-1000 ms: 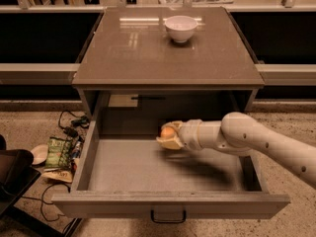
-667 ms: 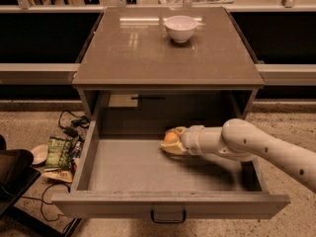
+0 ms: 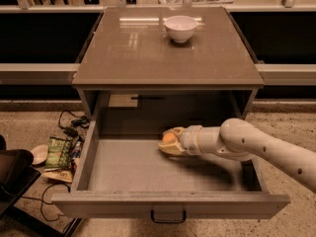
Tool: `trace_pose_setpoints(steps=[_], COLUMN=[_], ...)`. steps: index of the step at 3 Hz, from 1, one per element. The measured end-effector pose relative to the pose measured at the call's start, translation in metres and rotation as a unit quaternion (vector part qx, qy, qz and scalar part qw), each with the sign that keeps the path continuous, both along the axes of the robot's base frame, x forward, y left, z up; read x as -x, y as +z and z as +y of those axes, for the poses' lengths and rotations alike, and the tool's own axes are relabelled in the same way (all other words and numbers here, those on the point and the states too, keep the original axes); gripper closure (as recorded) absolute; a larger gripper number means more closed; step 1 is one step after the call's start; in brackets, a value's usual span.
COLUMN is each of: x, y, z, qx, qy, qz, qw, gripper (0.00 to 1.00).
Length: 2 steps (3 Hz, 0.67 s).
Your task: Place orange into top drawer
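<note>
The top drawer (image 3: 123,169) is pulled wide open, with its small dark handle (image 3: 168,216) at the front centre. My arm reaches in from the right. My gripper (image 3: 169,141) is inside the drawer near the middle, low over its floor, opening around the orange (image 3: 169,138). The orange shows between the pale fingers (image 3: 174,149). I cannot tell whether the orange touches the drawer floor.
A white bowl (image 3: 180,27) stands at the back of the cabinet top (image 3: 148,53). A snack bag (image 3: 58,153), cables and a small plate lie on the floor to the left. A dark object sits at the lower left corner.
The gripper with the orange has moved slightly to the right and lower inside the drawer. It is now letting go of the orange.
</note>
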<state>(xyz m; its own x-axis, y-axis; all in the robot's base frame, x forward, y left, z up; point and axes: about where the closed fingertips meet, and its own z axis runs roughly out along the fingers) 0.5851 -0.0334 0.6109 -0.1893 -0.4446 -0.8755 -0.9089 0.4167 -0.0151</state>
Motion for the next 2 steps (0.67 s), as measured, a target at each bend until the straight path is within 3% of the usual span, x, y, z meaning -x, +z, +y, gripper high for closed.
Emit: trace_pose_setpoints(steps=[2], x=[0.0008], y=[-0.0007], z=[0.0039], qx=[-0.001], qy=[0.003], qz=[0.001], qw=[1.0], gripper=[0.04])
